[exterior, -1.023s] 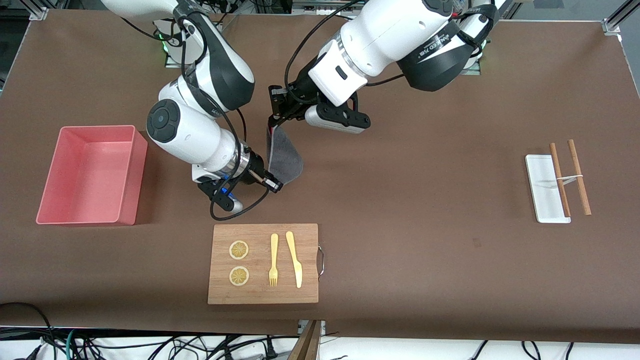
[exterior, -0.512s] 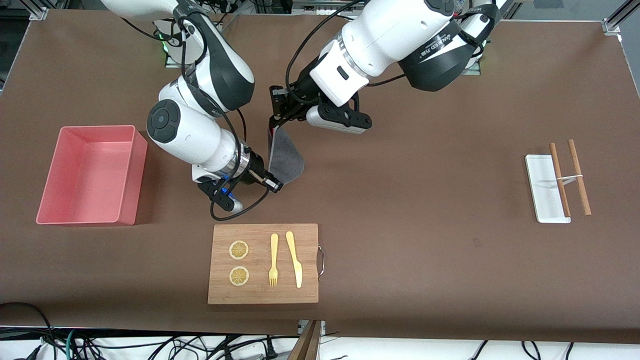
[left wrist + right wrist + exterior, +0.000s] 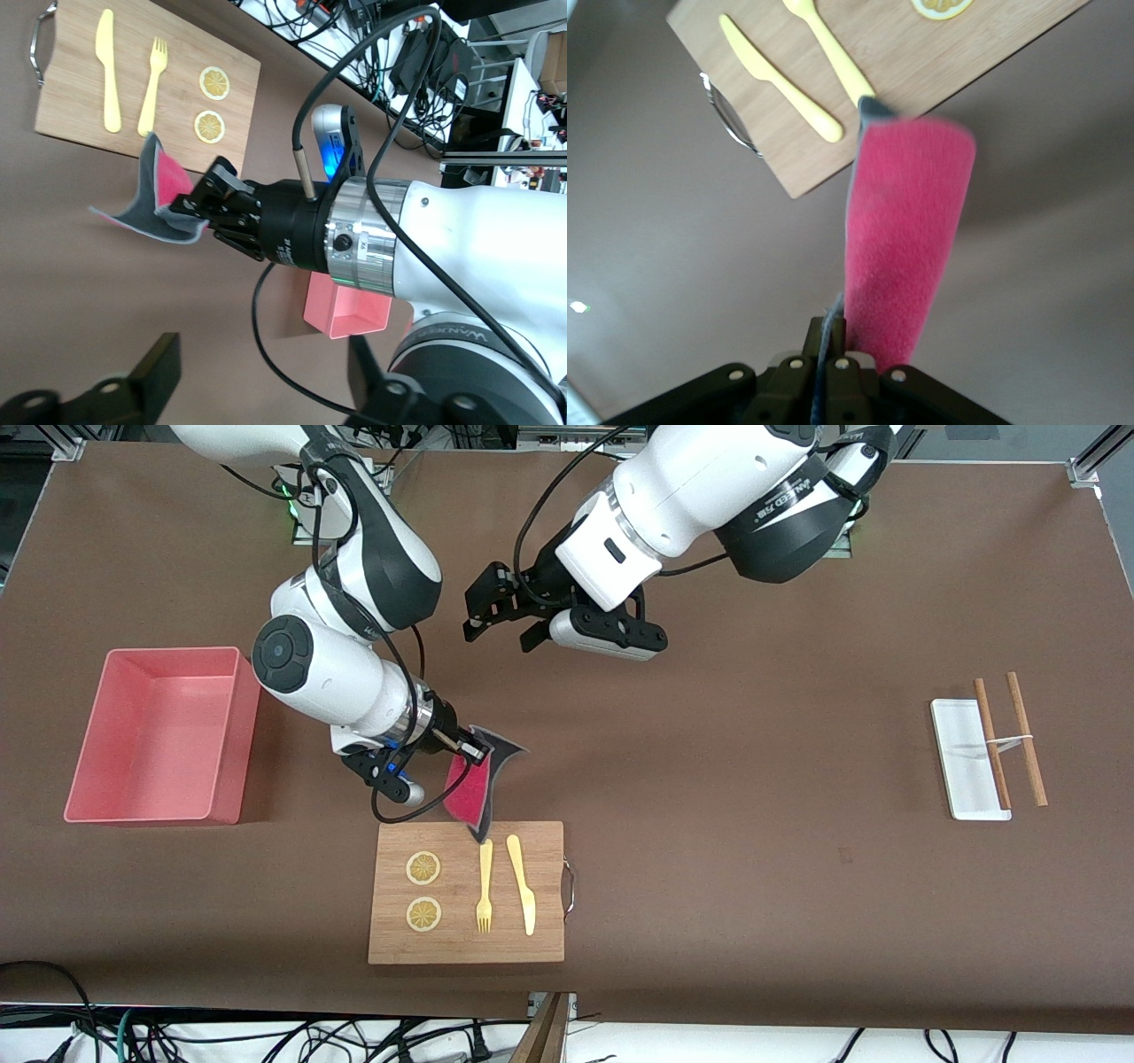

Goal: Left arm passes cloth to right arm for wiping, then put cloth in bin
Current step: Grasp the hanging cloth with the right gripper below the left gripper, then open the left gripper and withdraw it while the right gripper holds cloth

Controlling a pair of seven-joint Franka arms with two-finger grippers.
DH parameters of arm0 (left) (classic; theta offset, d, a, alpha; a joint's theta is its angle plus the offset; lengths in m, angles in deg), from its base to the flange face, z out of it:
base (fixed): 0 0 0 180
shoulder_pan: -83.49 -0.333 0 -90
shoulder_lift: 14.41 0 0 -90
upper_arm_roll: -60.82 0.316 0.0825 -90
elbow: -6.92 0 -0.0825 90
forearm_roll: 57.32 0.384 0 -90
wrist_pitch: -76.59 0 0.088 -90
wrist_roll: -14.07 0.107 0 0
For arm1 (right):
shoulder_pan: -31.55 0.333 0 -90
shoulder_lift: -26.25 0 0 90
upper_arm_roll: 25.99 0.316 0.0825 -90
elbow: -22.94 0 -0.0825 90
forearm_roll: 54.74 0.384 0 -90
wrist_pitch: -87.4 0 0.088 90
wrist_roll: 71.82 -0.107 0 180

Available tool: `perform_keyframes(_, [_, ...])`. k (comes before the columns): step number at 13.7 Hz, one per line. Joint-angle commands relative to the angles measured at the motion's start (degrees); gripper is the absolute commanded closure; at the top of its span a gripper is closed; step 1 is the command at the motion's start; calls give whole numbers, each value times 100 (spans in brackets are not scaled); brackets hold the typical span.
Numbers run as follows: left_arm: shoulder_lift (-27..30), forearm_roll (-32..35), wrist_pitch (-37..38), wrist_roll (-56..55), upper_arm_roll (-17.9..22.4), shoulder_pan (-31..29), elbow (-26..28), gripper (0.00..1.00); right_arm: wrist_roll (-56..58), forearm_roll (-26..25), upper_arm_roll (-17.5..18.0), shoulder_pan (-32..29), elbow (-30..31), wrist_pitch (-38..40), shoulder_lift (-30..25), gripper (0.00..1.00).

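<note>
Only "WANLEED" legible, left arm (image 3: 753, 496).

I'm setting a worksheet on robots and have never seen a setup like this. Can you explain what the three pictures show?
Two white robot arms work at a brown table. The wide picture looks down from across the table; the other two come from cameras on each arm's wrist.

The right gripper, its jaws shut, holds a pink-and-grey cloth whose tip hangs at the edge of a wooden board. The left gripper, jaws open, holds nothing and hovers over bare table.

On the board lie two lemon slices, a fork and a knife. A pink bin sits toward the right arm's end; a white tray with two wooden sticks lies toward the left arm's end.
</note>
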Motion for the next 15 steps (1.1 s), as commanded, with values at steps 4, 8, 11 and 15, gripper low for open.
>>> perform_keyframes(4, [671,379,2395,71,26,-742,-23,0,532,-190,-965,817,-15,905,170,100])
perform_keyframes(8, [856,1539,4251,859,26,-1058,-23,0,743,-225,-965,834,55,1361,284,100])
perform_keyframes(11, [918,2129,4956,1598,26,-1672,-14,0,1260,-251,-948,650,467,1468,240,100])
perform_keyframes(15, [918,2279,5002,2698,26,-2728,38,0,1517,-548,-684,439,916,1468,178,100])
